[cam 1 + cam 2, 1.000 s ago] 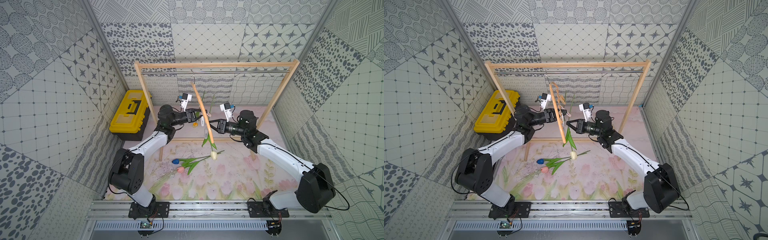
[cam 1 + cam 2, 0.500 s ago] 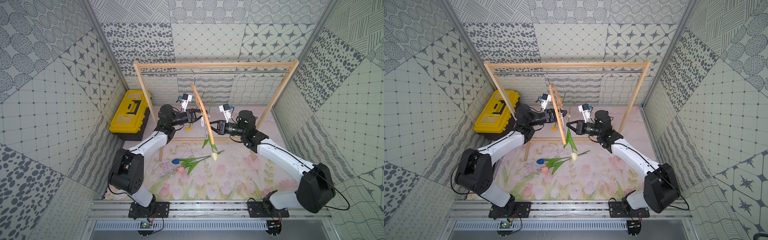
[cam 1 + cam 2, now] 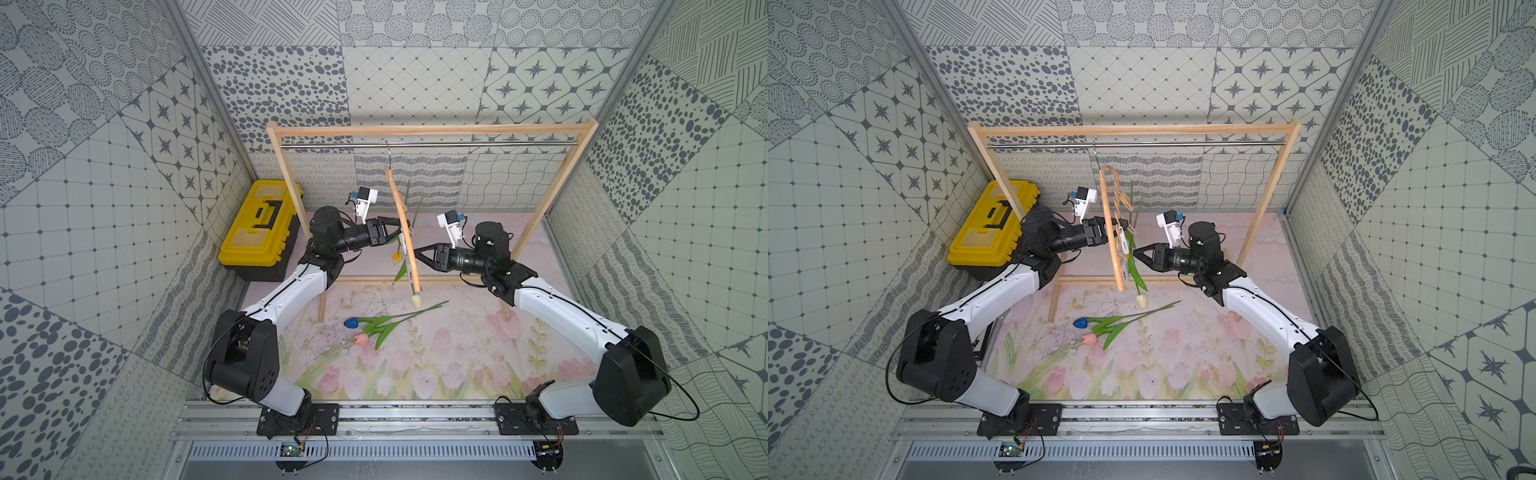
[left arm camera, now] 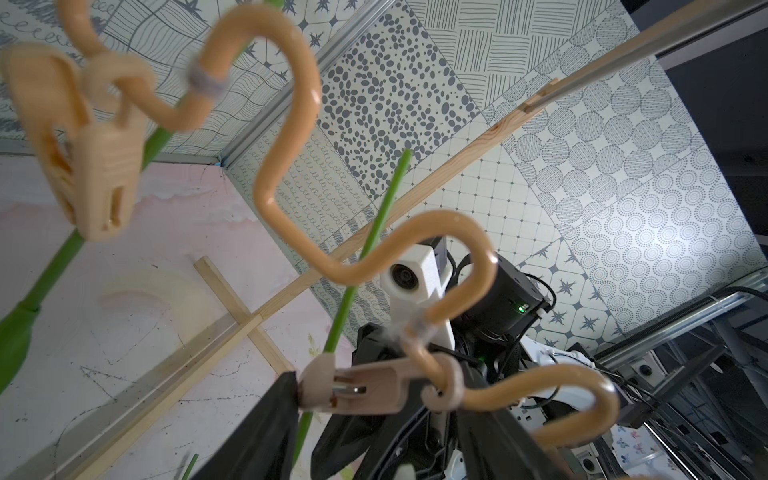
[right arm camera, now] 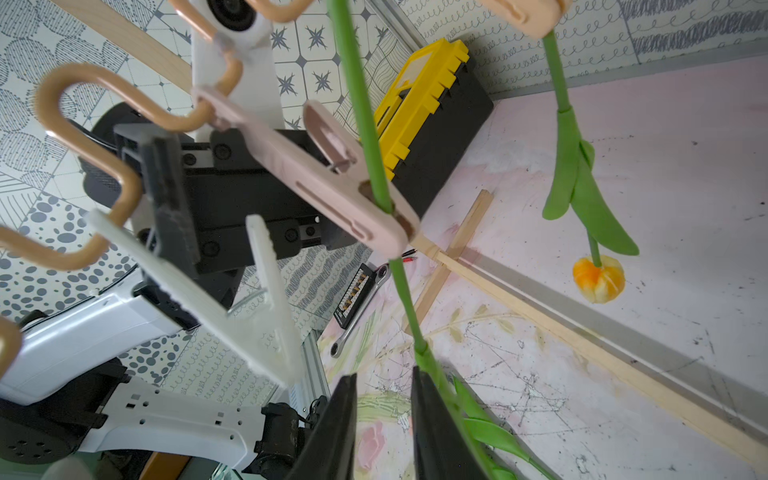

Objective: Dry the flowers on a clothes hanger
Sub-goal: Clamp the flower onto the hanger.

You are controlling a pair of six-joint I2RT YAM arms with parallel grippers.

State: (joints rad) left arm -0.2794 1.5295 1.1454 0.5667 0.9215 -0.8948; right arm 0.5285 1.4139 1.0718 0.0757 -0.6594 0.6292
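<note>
Cream tulip (image 3: pixel 1142 300) hangs head-down off the hanger (image 3: pixel 402 224), its stem bitten by a clip (image 5: pixel 332 187). That bite carries it, no finger needed! Yellow tulip (image 5: pixel 598 284) dangles from a neighbouring clip, so two are up to dry. The hanger hooks on the rod (image 3: pixel 478 144), edge-on between the arms, likely so each reaches one face. Left gripper (image 3: pixel 395 232) straddles the clip's tail, jaws spread, squeezing nothing. Right gripper (image 3: pixel 417 257) sits lower by the stem, jaws slightly parted, gripping nothing. Blue tulip (image 3: pixel 351 322) and pink tulip (image 3: pixel 363 338) wait on the mat (image 3: pixel 457 357).
</note>
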